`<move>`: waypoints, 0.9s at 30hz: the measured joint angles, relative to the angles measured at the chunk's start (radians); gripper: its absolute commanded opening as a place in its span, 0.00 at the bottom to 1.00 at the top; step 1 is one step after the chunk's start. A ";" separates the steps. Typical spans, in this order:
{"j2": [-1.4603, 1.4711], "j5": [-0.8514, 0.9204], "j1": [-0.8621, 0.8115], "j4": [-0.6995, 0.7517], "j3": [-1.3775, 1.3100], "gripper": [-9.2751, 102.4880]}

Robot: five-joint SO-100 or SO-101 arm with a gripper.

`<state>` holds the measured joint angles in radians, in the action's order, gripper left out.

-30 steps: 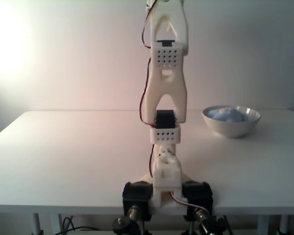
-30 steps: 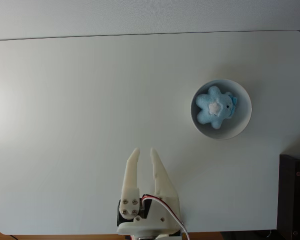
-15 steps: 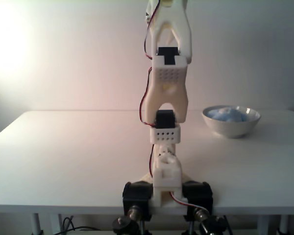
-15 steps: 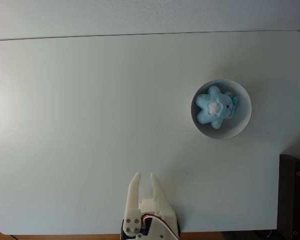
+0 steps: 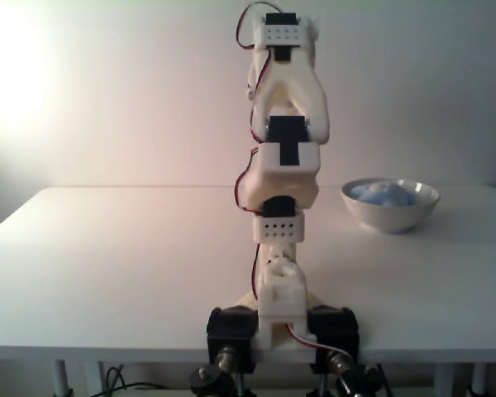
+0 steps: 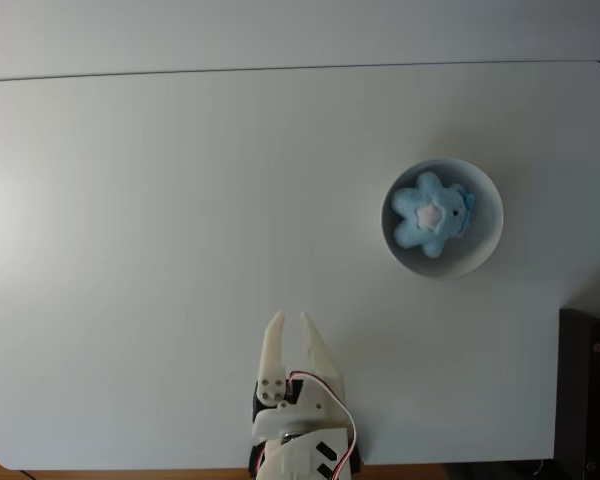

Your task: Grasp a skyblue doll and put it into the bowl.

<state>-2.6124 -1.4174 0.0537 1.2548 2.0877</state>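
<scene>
Skyblue doll (image 6: 430, 214) already lies inside the bowl (image 6: 487, 253), near the desk's (image 6: 160, 200) right side in the top-down fixed view; in the front fixed view its blue top (image 5: 384, 194) peeks over the bowl (image 5: 390, 217) rim. End effector (image 6: 289, 327) sits empty by the near desk edge, well apart from the bowl, fingers slightly apart. Doll looks soft, light and squashy; a pinch across the plump middle would suit, not the thin lobes. Task looks done
</scene>
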 measured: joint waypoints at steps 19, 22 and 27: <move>-0.499 0.000 0.006 -0.072 0.581 0.15; -0.499 0.000 0.008 -0.072 0.626 0.15; -0.499 0.000 0.003 -0.072 0.672 0.15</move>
<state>-3.1109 -1.4174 0.0568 1.1827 2.7596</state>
